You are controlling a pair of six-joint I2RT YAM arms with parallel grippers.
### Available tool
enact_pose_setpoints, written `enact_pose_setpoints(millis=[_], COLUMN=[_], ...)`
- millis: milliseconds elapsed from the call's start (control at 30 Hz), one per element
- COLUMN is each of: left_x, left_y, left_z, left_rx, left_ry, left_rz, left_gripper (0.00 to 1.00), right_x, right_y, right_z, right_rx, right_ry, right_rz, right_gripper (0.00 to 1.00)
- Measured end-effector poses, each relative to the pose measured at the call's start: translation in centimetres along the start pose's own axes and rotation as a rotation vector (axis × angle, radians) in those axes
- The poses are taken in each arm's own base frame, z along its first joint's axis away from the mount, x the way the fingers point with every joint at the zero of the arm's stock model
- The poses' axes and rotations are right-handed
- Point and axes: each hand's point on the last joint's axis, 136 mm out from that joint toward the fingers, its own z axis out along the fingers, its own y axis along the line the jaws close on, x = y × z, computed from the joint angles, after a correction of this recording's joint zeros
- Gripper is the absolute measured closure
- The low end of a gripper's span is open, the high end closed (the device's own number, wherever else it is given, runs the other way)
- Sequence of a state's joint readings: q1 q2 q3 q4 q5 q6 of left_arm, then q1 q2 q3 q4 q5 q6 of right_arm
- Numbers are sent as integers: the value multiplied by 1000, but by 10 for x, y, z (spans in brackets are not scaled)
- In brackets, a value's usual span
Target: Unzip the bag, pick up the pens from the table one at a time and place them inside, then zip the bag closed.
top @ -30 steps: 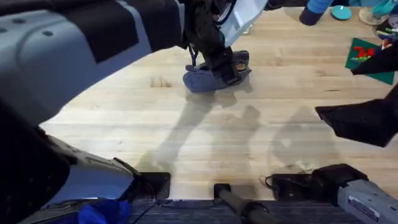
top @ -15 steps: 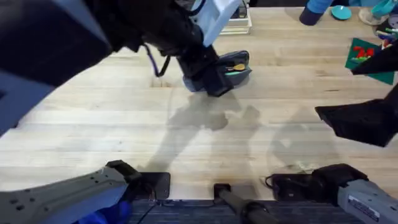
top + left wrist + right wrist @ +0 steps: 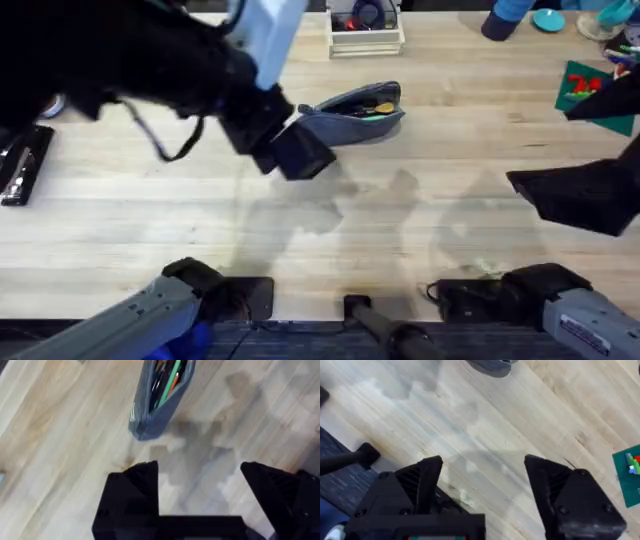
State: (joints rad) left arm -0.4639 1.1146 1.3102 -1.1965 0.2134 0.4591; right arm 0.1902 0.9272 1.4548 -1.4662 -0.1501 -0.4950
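1. The worktop (image 3: 400, 230) is pale planked wood with clear grain, matte and bare across its middle.
2. The left arm sweeps in large and dark from ten o'clock; its tool (image 3: 200, 485) hangs over bare wood just short of the bag, black blocky fingers (image 3: 132, 495) spread apart and gripping nothing.
3. The right tool (image 3: 482, 485) hovers high near three o'clock, its fingers likewise parted and empty.
4. The bag (image 3: 352, 112), a soft oblong grey-blue fabric pouch with rounded ends, lies around twelve o'clock, zipper gaping open.
5. The pens (image 3: 170, 380) sit inside it: slim sticks, one bright green, another orange, others dark.
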Motion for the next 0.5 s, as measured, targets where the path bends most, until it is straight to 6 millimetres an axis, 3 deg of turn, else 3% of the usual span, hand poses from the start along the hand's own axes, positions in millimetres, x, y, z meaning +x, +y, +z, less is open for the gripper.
enact_pose_setpoints(millis=[200, 367, 500], left_x=[22, 27, 42], left_y=[-7, -3, -5], left_z=[-21, -38, -42], left_rx=[-8, -62, -88], left_ry=[24, -28, -49], left_rz=[-12, -6, -19], left_gripper=[6, 6, 6], right_x=[-1, -2, -3], right_y=[-1, -3, -5], right_z=[4, 11, 16], right_rx=[-8, -23, -34], right_ry=[15, 42, 63], right_rz=[3, 9, 13], right_gripper=[3, 3, 3])
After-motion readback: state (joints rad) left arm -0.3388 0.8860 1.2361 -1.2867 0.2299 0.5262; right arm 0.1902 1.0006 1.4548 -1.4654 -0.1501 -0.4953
